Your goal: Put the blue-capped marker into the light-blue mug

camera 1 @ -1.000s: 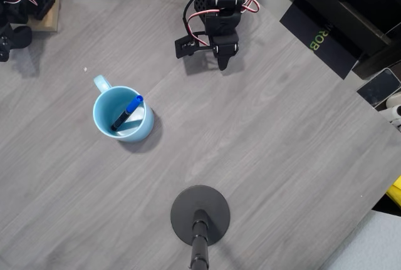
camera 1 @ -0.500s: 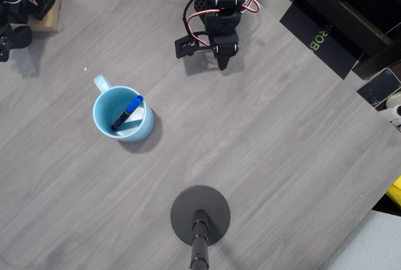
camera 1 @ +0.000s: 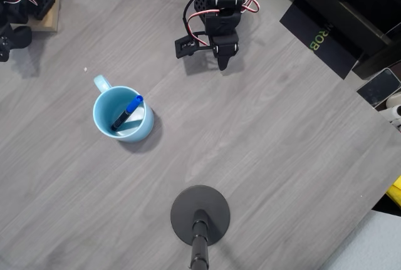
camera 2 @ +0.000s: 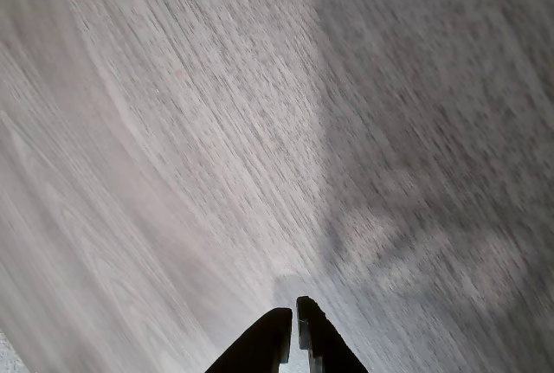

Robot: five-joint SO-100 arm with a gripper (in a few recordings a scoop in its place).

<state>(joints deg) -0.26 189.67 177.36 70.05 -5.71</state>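
The light-blue mug point(camera 1: 123, 114) stands upright on the grey table, left of centre in the overhead view, its small handle pointing up-left. The blue-capped marker point(camera 1: 127, 113) leans inside it, blue cap up at the right rim, dark barrel down in the mug. My gripper point(camera 1: 223, 64) sits folded near the table's far edge, well to the upper right of the mug, with nothing in it. In the wrist view the two black fingertips point(camera 2: 279, 328) are closed together just above bare table, so my gripper point(camera 2: 293, 330) is shut.
A black round stand base point(camera 1: 200, 215) with a pole sits at the front centre. A black box point(camera 1: 326, 38) and a phone point(camera 1: 379, 88) lie off the table's right edge. A wooden block point(camera 1: 45, 10) with dark hardware occupies the far left corner.
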